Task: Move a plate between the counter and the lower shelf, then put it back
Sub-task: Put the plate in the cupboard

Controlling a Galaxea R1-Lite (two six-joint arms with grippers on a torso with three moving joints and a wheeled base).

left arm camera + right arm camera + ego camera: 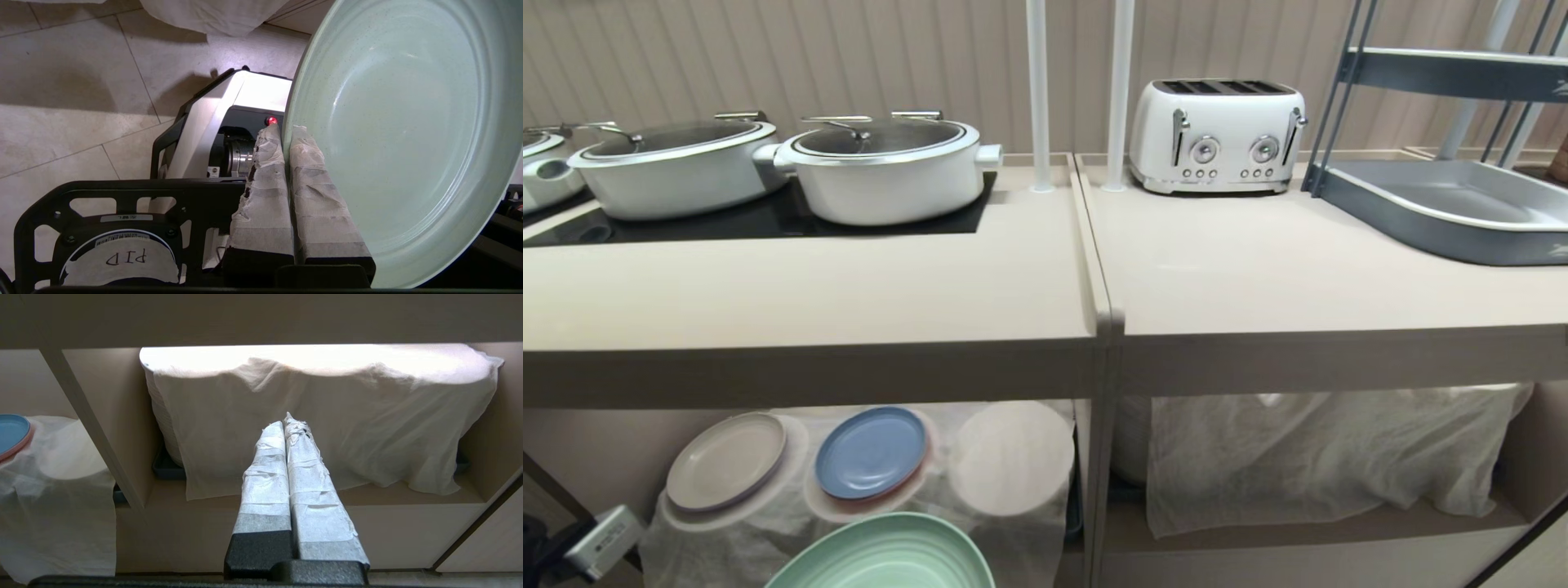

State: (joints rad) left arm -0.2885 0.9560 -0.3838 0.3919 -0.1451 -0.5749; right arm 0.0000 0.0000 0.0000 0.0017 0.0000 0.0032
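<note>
The mint-green plate hangs low in front of the lower shelf, below the counter's front edge. In the left wrist view the plate fills one side, tilted on edge over the tiled floor. My left gripper is shut on its rim, one taped finger on each face. My right gripper is shut with nothing in it, and it points at the cloth-covered compartment to the right of the divider.
A beige-grey plate and a blue plate lie on the shelf's white cloth. White pots, a toaster and a grey rack tray stand on the counter. My own base is below the plate.
</note>
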